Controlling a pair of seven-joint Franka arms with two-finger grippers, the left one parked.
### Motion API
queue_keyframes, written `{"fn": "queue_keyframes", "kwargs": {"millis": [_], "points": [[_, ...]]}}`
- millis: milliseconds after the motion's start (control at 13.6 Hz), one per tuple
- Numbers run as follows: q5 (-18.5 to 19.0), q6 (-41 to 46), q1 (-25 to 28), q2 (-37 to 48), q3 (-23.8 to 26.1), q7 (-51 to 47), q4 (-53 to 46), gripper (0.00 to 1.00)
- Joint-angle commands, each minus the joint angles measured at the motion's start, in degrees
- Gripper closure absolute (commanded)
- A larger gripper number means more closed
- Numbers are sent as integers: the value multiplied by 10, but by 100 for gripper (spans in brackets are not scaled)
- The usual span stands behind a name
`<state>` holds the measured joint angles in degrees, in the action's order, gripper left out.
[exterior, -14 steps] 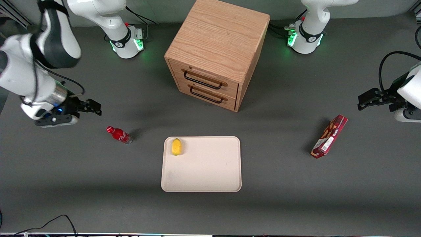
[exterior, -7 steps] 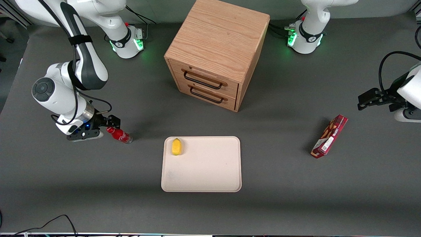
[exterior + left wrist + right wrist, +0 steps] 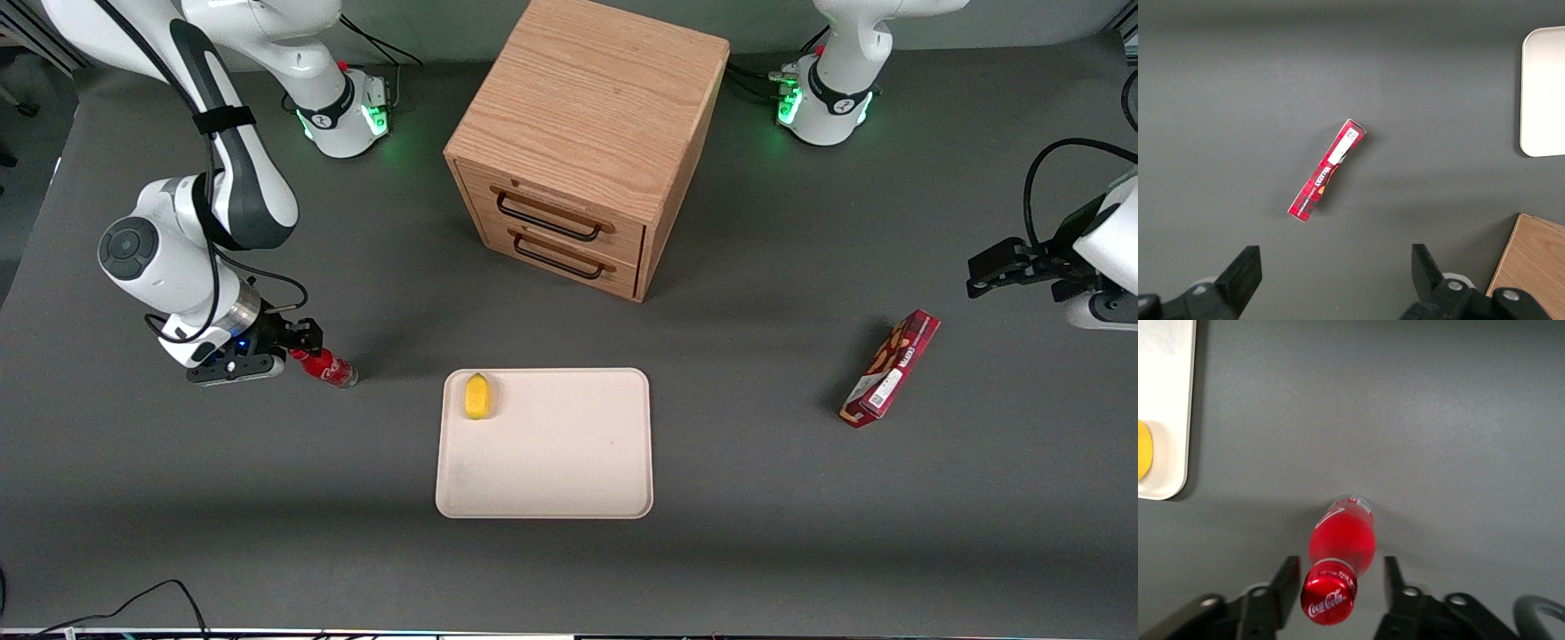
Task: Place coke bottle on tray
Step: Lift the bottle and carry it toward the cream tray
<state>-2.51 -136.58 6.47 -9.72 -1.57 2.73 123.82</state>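
The coke bottle [image 3: 325, 367] is a small red bottle standing on the grey table toward the working arm's end, apart from the tray. My right gripper [image 3: 300, 343] is down at its capped top. In the right wrist view the gripper [image 3: 1339, 579] is open, one finger on each side of the bottle's [image 3: 1341, 539] neck and red cap, with gaps showing on both sides. The beige tray [image 3: 569, 462] lies flat in the middle of the table, nearer the front camera than the cabinet, and its corner [image 3: 1168, 420] also shows in the right wrist view.
A yellow fruit-like object [image 3: 477, 396] sits on the tray's corner closest to the bottle. The wooden two-drawer cabinet [image 3: 587, 133] stands farther from the camera than the tray. A red snack box [image 3: 891, 368] lies toward the parked arm's end.
The right arm swung in and dropped from the table's end to the bottle. Its open fingers now straddle the cap. The bottle has not moved.
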Motion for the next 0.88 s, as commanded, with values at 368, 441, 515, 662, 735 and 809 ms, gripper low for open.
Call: {"fn": "queue_keyframes", "kwargs": {"millis": [368, 441, 515, 662, 735, 809], "points": [[-6, 107, -7, 66, 0, 7, -39, 100], [-5, 177, -12, 73, 0, 7, -89, 100], [-5, 255, -15, 72, -1, 7, -148, 100], [-3, 392, -15, 59, -7, 3, -286, 100], [-3, 449, -17, 43, -11, 3, -356, 100], [-2, 508, -22, 25, -11, 3, -419, 100]]}}
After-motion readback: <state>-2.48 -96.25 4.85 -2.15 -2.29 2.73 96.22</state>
